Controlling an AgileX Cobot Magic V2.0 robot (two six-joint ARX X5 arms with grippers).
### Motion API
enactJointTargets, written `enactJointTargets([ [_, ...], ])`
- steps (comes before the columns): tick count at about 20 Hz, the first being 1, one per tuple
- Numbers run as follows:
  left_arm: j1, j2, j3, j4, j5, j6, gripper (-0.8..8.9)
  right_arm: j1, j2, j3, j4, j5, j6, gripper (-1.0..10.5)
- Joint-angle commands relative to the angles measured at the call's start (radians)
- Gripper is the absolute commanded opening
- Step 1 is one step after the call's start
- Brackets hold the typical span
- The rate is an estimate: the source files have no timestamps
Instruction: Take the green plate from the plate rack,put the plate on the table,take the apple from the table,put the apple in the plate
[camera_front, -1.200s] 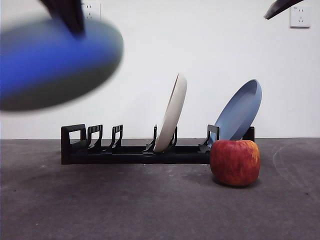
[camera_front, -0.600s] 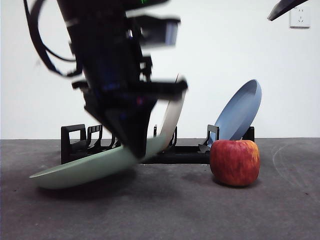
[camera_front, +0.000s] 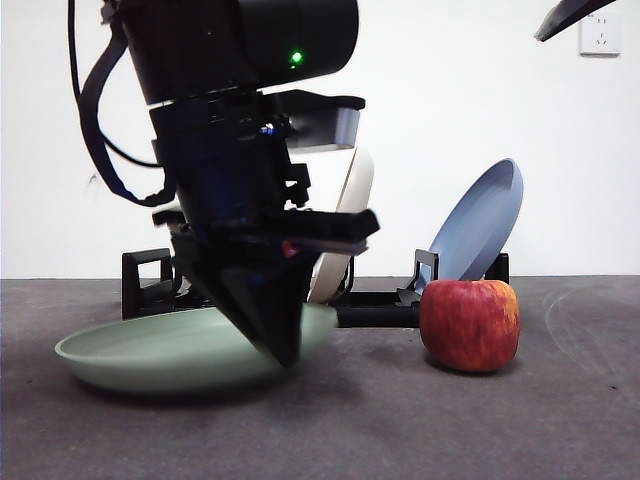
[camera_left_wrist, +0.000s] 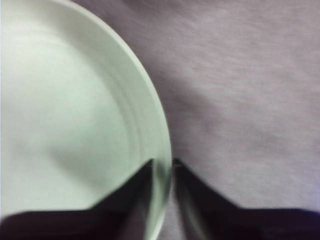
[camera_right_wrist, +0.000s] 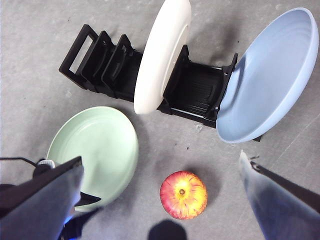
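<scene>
The left gripper (camera_left_wrist: 162, 167) has its two black jaws opening around the rim of the green plate (camera_front: 150, 350). The plate lies flat on the table (camera_front: 400, 420), just in front of the plate rack (camera_right_wrist: 190, 95). The apple (camera_front: 470, 325) sits on the table near the rack's other end. The right gripper (camera_right_wrist: 160, 200) hangs high above, jaws wide apart, holding nothing.

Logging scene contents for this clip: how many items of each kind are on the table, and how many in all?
Plates: 3 (green plate, white plate, blue plate)
Racks: 1 (rack)
Apples: 1 (apple)
Total: 5
</scene>
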Motion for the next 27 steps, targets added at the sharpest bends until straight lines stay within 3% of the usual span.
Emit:
enactJointTargets([
  [1, 0.000, 0.011, -0.009, -0.002, 0.010, -0.022, 2.28, 0.000, 0.000, 0.005, 0.001, 0.001, -0.004, 7.5],
  [5, 0.003, 0.006, -0.005, -0.006, 0.010, -0.023, 2.30, 0.000, 0.000, 0.005, 0.001, 0.001, -0.008, 7.5],
  [9, 0.003, -0.082, 0.058, -0.113, 0.009, -0.022, 2.29, 0.000, 0.001, 0.005, -0.008, 0.011, -0.017, 7.5],
  [14, 0.005, -0.386, 0.180, -0.222, 0.001, -0.007, 2.29, 0.000, 0.000, 0.005, -0.146, 0.135, -0.101, 7.5],
  [16, 0.019, -0.528, 0.232, -0.246, 0.001, 0.019, 2.29, 0.000, 0.000, 0.003, -0.247, 0.174, -0.102, 7.5],
  [20, 0.066, -0.752, 0.298, -0.312, 0.000, 0.058, 2.29, 0.008, 0.000, -0.005, -0.395, 0.129, -0.078, 7.5],
  [23, 0.118, -0.892, 0.325, -0.400, -0.037, 0.069, 2.28, 0.074, 0.000, -0.048, -0.364, 0.100, -0.061, 7.5],
  [27, 0.135, -1.029, 0.325, -0.531, -0.134, 0.063, 2.28, 0.182, 0.001, -0.200, -0.159, 0.137, 0.037, 7.5],
])
